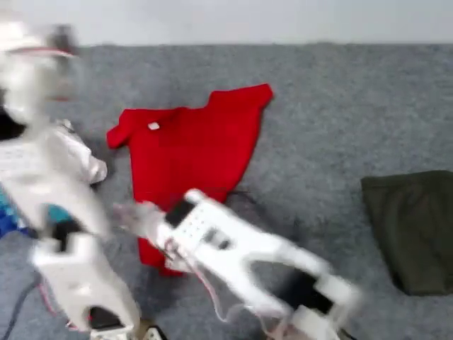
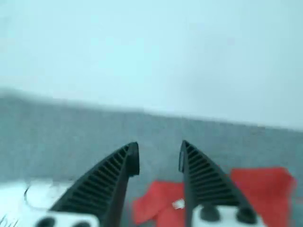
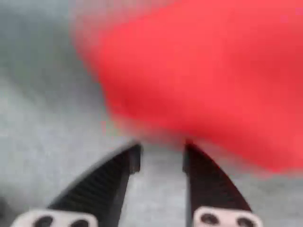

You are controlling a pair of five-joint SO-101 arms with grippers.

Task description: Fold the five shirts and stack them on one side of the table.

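High view. Red shirt [image 1: 191, 152] lies spread flat mid-table, one sleeve towards the far edge, its lower hem covered by the right arm [image 1: 233, 248]. That arm comes in from the near right corner, and its tip is smeared at the shirt's near left corner; the fingers are not readable here. Left arm [image 1: 53, 191] stands at the left side, heavily blurred, with its upper end lost in white smear. Under it is a white shirt [image 1: 88, 166], crumpled and mostly hidden. Dark olive shirt [image 1: 414, 227] lies folded at the right side, cut off by the frame edge. Grey table [image 1: 333, 120] runs back to a pale wall [image 1: 233, 21].

Left wrist view. Left pincer [image 2: 158, 153] is released, its black toothed jaws parted with nothing between them, held above the table and aimed at the wall. The red shirt shows beyond the jaws, partly blocked by them. A scrap of white cloth is beside one jaw, indistinct.

Right wrist view. Right pincer [image 3: 161, 156] is released, its jaws apart and empty, low over grey table. The red shirt is just ahead of the tips, badly blurred; I cannot tell whether they touch it.
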